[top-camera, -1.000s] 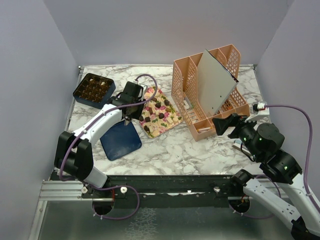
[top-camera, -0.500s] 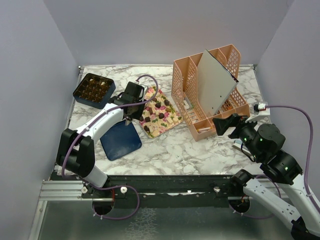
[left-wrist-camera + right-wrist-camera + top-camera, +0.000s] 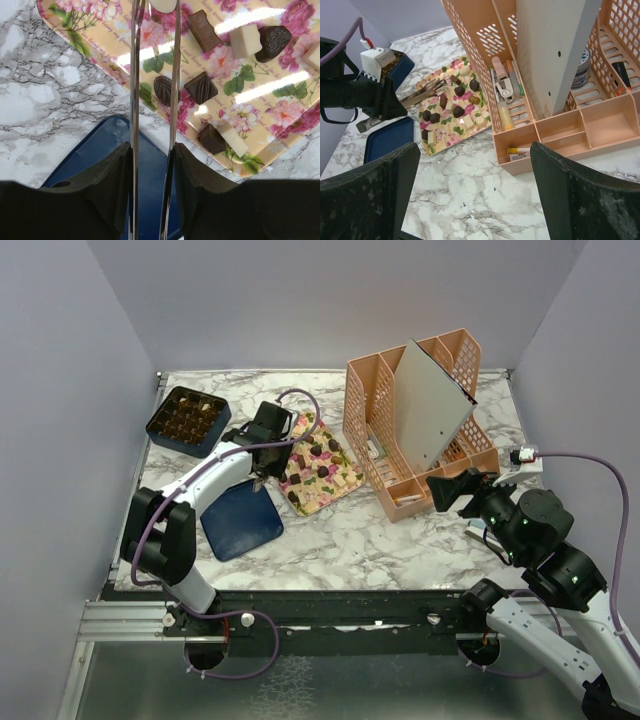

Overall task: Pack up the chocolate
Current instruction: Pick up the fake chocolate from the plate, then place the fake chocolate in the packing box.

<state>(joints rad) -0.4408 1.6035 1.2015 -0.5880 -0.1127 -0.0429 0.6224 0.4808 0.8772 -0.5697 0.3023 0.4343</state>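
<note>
The chocolate (image 3: 318, 462) lies as dark and cream pieces on a floral tray (image 3: 345, 480). My left gripper (image 3: 266, 445) hovers at the tray's left edge, shut on metal tongs (image 3: 134, 95). The two tong blades run between its pads (image 3: 115, 180) out over the tray. A cream piece (image 3: 162, 4) shows between the tong tips at the frame's top edge; I cannot tell whether it is pinched. A dark square piece (image 3: 201, 87) and a leaf-shaped one (image 3: 163, 89) lie beside the blades. My right gripper (image 3: 455, 488) stands open and empty, off to the right.
A dark blue box with a gridded tray (image 3: 187, 420) sits at the back left. Its blue lid (image 3: 241, 520) lies under the left arm. A pink mesh organiser (image 3: 415, 430) with a grey board stands right of the floral tray, close to the right gripper.
The left arm has shifted slightly right, but its gripper has barely moved. The right arm has not moved.
</note>
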